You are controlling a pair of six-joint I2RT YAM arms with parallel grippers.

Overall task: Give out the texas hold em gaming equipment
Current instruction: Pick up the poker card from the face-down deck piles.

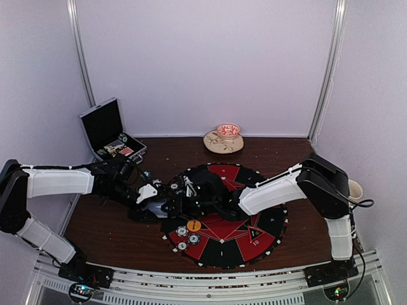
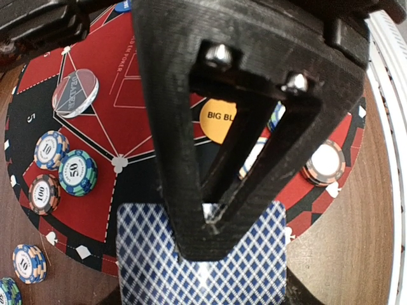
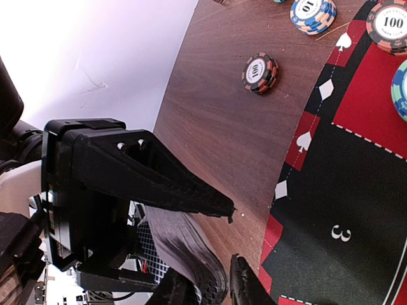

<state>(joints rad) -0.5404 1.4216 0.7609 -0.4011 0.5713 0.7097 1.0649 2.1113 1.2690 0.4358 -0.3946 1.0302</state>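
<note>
Currently the left gripper [image 2: 205, 230] is clamped on a deck of playing cards [image 2: 159, 270] with blue diamond backs. Its fingers are spread apart around the deck. The right wrist view shows a thick stack, not a single card. In the left wrist view the deck overlaps the rim of the round red-and-black mat [image 2: 95, 213].

The right gripper [image 1: 180, 201] sits nose to nose with the left one at the same deck. I can't tell whether it is gripping or slack.

Just past the left fingertips, the orange disc [image 2: 216, 121] marked "BIG BL" lies flat on the mat, half hidden by the fingers.

On one side of the fingers, a brown-edged chip stack [image 2: 324, 162] stands near the mat rim.

On the other side, three stacks sit close together on the mat: 10 stack [image 2: 51, 149], 50 stack [image 2: 77, 171] and 100 stack [image 2: 43, 194]. Further out is a clear lettered disc [image 2: 75, 93].

Off the mat, on the wooden table [image 2: 362, 254], are another blue-edged 10 stack [image 2: 30, 262] and a dark 100 stack [image 3: 259, 72].

Well away from both grippers, back by the wall, the black silver-edged case [image 1: 105, 130] stands open.
</note>
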